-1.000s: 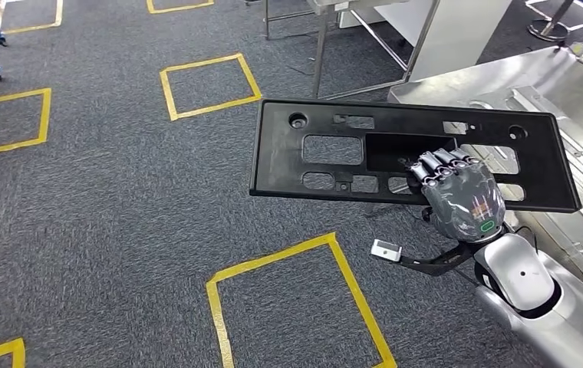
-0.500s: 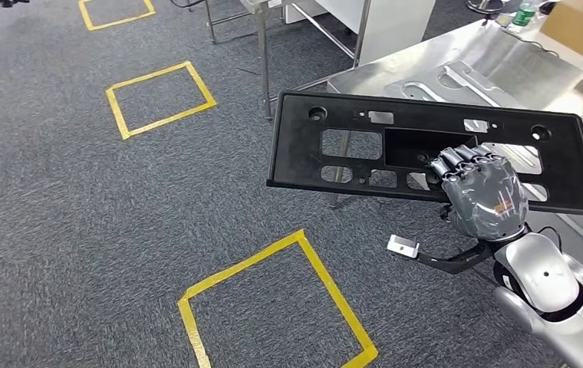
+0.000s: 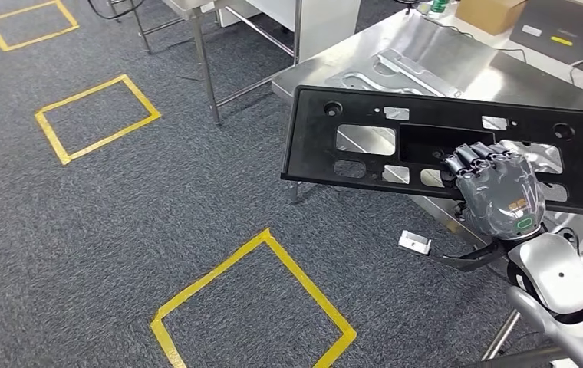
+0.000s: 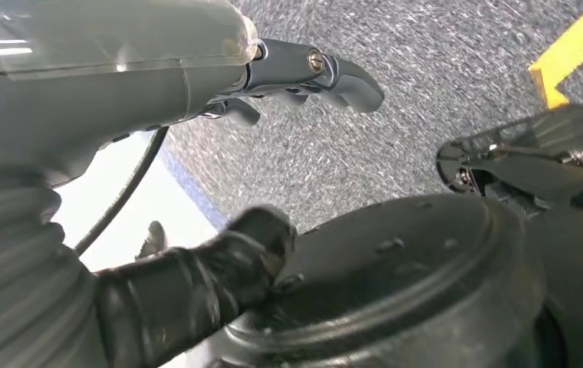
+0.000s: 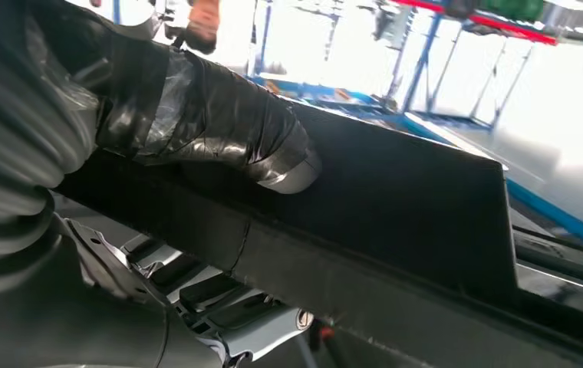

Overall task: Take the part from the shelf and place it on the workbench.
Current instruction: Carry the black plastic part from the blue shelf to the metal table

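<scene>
The part is a long flat black plastic panel (image 3: 311,146) with several cut-outs. My right hand (image 3: 495,195) grips it near its middle and holds it level in the air, its fingers hooked into a large opening. Most of the panel hangs above the near corner of the steel workbench (image 3: 434,38), while its left end reaches out over the carpet. In the right wrist view my taped thumb (image 5: 219,123) presses on the panel (image 5: 396,207). My left hand (image 4: 304,73) hangs above the carpet with its fingers apart and nothing in them.
Stamped sheet-metal parts (image 3: 380,73) lie on the workbench under the panel, and a cardboard box (image 3: 492,11) sits at its far side. A second steel table's legs (image 3: 204,69) stand further back. Yellow tape squares (image 3: 97,115) (image 3: 258,307) mark the grey carpet.
The whole picture has shifted, so the camera has moved: the workbench now lies closer and more fully under the panel. My right hand keeps the same grip on the panel.
</scene>
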You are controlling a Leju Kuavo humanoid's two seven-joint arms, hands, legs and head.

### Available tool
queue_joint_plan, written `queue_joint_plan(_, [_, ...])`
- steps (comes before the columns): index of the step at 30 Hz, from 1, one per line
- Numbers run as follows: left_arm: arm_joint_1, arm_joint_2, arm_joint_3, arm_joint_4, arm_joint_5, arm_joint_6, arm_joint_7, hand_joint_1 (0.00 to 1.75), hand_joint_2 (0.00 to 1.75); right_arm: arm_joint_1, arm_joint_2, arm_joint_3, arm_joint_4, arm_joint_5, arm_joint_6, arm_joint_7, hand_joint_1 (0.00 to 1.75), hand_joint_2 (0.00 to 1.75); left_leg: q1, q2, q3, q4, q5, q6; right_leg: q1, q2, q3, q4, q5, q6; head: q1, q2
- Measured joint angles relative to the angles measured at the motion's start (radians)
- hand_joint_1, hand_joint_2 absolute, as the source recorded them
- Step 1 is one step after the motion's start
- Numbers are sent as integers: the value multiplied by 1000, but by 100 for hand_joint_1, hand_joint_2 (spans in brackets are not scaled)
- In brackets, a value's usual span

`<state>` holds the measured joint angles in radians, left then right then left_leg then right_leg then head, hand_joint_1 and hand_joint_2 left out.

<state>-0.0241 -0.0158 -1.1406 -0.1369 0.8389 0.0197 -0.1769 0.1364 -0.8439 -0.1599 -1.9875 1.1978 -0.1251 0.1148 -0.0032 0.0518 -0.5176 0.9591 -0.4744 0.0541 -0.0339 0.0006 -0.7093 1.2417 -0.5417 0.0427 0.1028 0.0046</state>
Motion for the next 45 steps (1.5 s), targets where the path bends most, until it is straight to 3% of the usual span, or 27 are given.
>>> queue_joint_plan(1, [0, -1, 0, 0, 0, 0, 1, 0, 175, 2, 0, -6, 0, -2, 1, 0, 175, 175, 4, 13, 0, 10, -8, -7, -6, -14, 33, -61, 34, 9, 0, 0])
queue_joint_plan(3, [-1, 1, 0, 0, 0, 0, 3, 0, 175, 4, 1, -17, 0, -6, 3, 0, 175, 175, 7, 33, 0, 31, -27, -25, -7, -56, 88, -166, 74, 18, 0, 0])
queue_joint_plan(5, [-1, 3, 0, 0, 0, 1, 4, 0, 175, 9, 4, -23, 0, -10, 6, -1, 175, 175, 0, 48, 2, 44, -40, -38, -3, -74, 96, -186, 72, 4, 0, 0])
queue_joint_plan(8, [-4, 4, 0, 0, 0, 2, 5, 0, 175, 18, 5, -32, 0, -11, 8, -2, 175, 175, 0, 65, 9, 53, -55, -50, -4, -45, 91, -182, 71, -22, -1, 0])
queue_joint_plan(10, [-5, 4, 0, 0, 0, 2, 5, 0, 175, 18, 5, -40, -1, -11, 8, -2, 175, 175, 6, 26, -12, 110, -98, -56, -3, -25, 92, -183, 72, -35, -1, 0])
queue_joint_plan(12, [-5, 4, 0, 0, 0, 2, 4, 0, 175, 18, 5, -45, -2, -11, 8, -2, 175, 175, 8, -27, -76, 244, -164, -57, 0, -3, 90, -184, 74, -44, -1, 0])
queue_joint_plan(13, [-5, 4, 0, 0, 1, 2, 4, 0, 175, 19, 5, -45, -2, -11, 8, -3, 175, 175, 7, -38, -110, 310, -186, -55, 3, 9, 89, -184, 75, -46, -1, 0])
queue_joint_plan(14, [-5, 4, 0, 0, 0, 3, 3, 0, 175, 20, 5, -45, -2, -11, 8, -3, 175, 175, 7, -42, -134, 351, -190, -51, 6, 22, 89, -184, 76, -47, -1, 0])
queue_joint_plan(15, [-4, 4, 0, 0, 0, 3, 2, 0, 175, 20, 6, -45, -2, -11, 8, -3, 175, 175, 5, -45, -141, 353, -173, -45, 9, 37, 89, -184, 76, -48, -1, 0])
queue_joint_plan(16, [-3, 4, 0, 0, 0, 4, 2, 0, 175, 21, 6, -46, -2, -11, 8, -3, 175, 175, 3, -50, -130, 317, -139, -37, 12, 52, 90, -184, 76, -48, -1, 0])
queue_joint_plan(18, [0, 4, 0, 0, 0, 6, 0, 0, 175, 21, 6, -49, -2, -12, 8, -3, 175, 175, -2, -87, -83, 188, -60, -14, 17, 79, 91, -184, 77, -48, -1, 0])
queue_joint_plan(19, [1, 4, 0, 1, 0, 7, -2, 0, 175, 21, 7, -51, -3, -12, 8, -4, 175, 175, -3, -109, -62, 131, -38, -6, 17, 90, 90, -183, 78, -46, -1, 0])
queue_joint_plan(21, [-2, 5, 0, 1, 1, 9, -5, 0, 175, 23, 8, -52, -3, -14, 8, -5, 175, 175, -5, -129, -41, 80, -30, 0, 14, 111, 84, -185, 82, -39, -1, 0])
queue_joint_plan(23, [-5, 2, 0, 0, 1, 9, -8, 0, 175, 26, 8, -56, -3, -15, 8, -6, 175, 175, -3, -108, -32, 61, -25, -1, 10, 129, 80, -192, 89, -27, -1, 0])
queue_joint_plan(25, [-6, 0, 0, 0, 1, 10, -10, 0, 175, 26, 8, -62, -3, -15, 8, -7, 175, 175, 2, -83, -21, 35, -14, 3, 14, 94, 69, -175, 77, -17, 0, 0])
queue_joint_plan(27, [-5, -1, 0, 0, 1, 10, -11, 0, 175, 24, 9, -66, -3, -15, 8, -7, 175, 175, 2, -56, -14, 21, -10, 7, 15, 33, 27, -89, 28, -10, 1, 0])
queue_joint_plan(29, [-3, -3, 0, 0, 1, 10, -11, 0, 175, 25, 13, -67, -3, -15, 8, -8, 175, 175, 1, -31, -12, 21, -13, 9, 11, 12, -22, 12, -13, -2, 1, 0])
queue_joint_plan(30, [-2, -3, 0, 0, 1, 10, -11, 0, 175, 26, 15, -67, -2, -16, 8, -8, 175, 175, 1, -18, -10, 23, -17, 7, 8, 8, -29, 28, -11, 2, 1, 0])
queue_joint_plan(32, [-2, -4, 0, 0, 1, 10, -11, 0, 175, 27, 17, -67, -2, -16, 8, -8, 175, 175, 2, 6, -4, 29, -29, 2, 3, -6, 8, -38, 40, 7, 1, 0])
queue_joint_plan(34, [-2, -4, 0, 0, 1, 10, -11, 0, 175, 26, 17, -67, -2, -15, 8, -8, 175, 175, 0, 27, 5, 38, -46, -9, 8, -45, 70, -151, 81, 2, 1, 0])
queue_joint_plan(36, [-3, -4, 0, 0, 1, 11, -11, 0, 175, 26, 17, -68, -3, -15, 8, -8, 175, 175, -5, 44, 13, 43, -59, -21, 17, -62, 95, -197, 81, -14, 1, 0])
queue_joint_plan(38, [-5, -4, 0, 0, 1, 11, -11, 0, 175, 27, 17, -68, -3, -16, 8, -8, 175, 175, -7, 62, 23, 41, -69, -32, 19, -39, 96, -198, 75, -29, 1, 0])
queue_joint_plan(39, [-6, -4, 0, 0, 1, 11, -11, 0, 175, 28, 17, -68, -3, -16, 8, -8, 175, 175, -6, 55, 26, 46, -76, -38, 16, -28, 100, -201, 74, -35, 1, 0])
queue_joint_plan(41, [-7, -3, 0, 0, 1, 12, -11, 0, 175, 28, 16, -70, -3, -16, 7, -8, 175, 175, 0, 8, 0, 106, -107, -49, 10, -9, 111, -208, 69, -48, 1, 0])
queue_joint_plan(43, [-7, -3, 0, 0, 2, 12, -12, 0, 175, 27, 17, -71, -3, -15, 7, -8, 175, 175, 5, -37, -75, 238, -155, -55, 9, 6, 119, -210, 62, -58, 0, 0])
queue_joint_plan(44, [-6, -3, 0, 0, 2, 12, -12, 0, 175, 27, 17, -71, -3, -14, 6, -8, 175, 175, 5, -43, -117, 301, -169, -57, 10, 14, 124, -209, 57, -61, 0, 0])
queue_joint_plan(45, [-5, -3, 0, 0, 2, 12, -12, 0, 175, 28, 18, -71, -3, -11, 4, -9, 175, 175, 5, -44, -146, 336, -163, -57, 10, 22, 132, -209, 50, -63, 0, 0])
